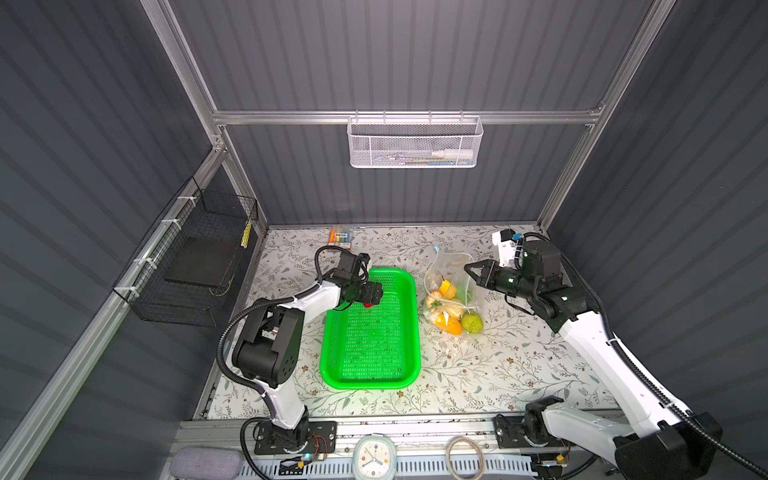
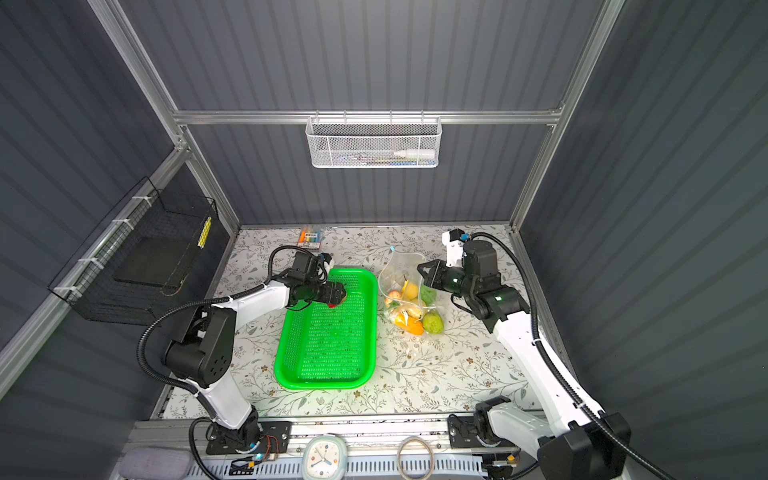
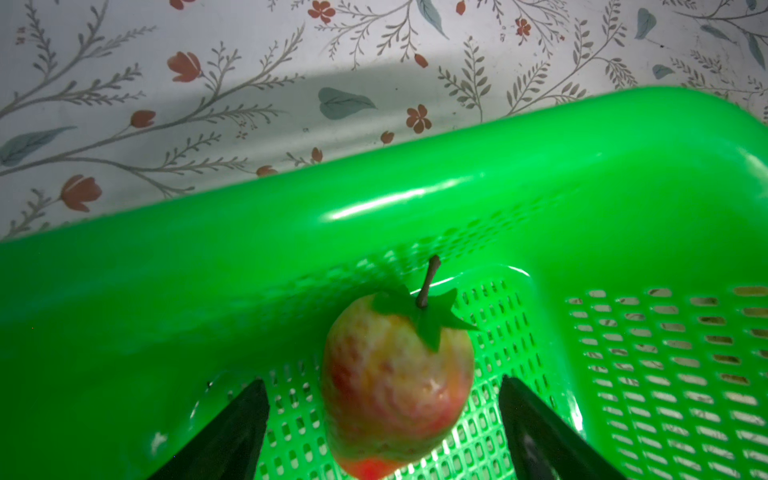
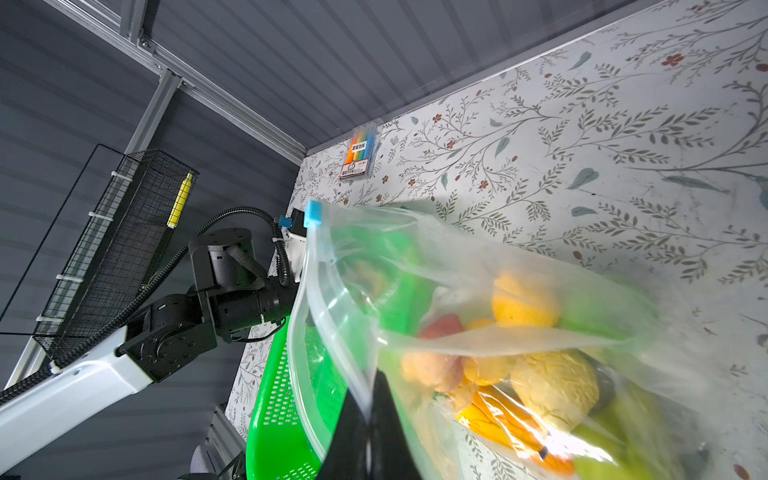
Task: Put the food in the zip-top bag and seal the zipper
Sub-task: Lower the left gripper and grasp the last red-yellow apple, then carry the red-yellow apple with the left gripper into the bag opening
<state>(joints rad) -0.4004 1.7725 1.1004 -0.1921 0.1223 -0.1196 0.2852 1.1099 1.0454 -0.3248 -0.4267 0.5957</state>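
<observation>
Floral-patterned bench [image 1: 498, 365] forms the floor of a grey-panelled enclosure in both top views. The green tray [image 1: 417, 332] lies left of centre on it. The zip-top bag [image 1: 446, 270] lies just beside the tray's right rim. The left tool [image 1: 374, 298] hangs over the far part of the tray, directly above the red fruit [image 1: 368, 305]. The right tool [image 1: 468, 268] is closed on the bag's mouth edge. The slider tab [image 1: 436, 249] sits at the far end of the mouth. Other food [image 1: 451, 320] is bunched in the bag's near end.

Left wrist view: the red fruit [image 3: 395, 386] rests on the perforated tray floor near a corner wall. It lies between the two fingers [image 3: 241, 428] of the left tool. The fingers stand wide apart, with a gap on each side of the fruit, so nothing is gripped.

Right wrist view: the right tool [image 4: 370, 436] pinches the bag's clear edge strip. The mouth gapes toward the tray. Yellow, red, orange and green pieces show through the plastic.
</observation>
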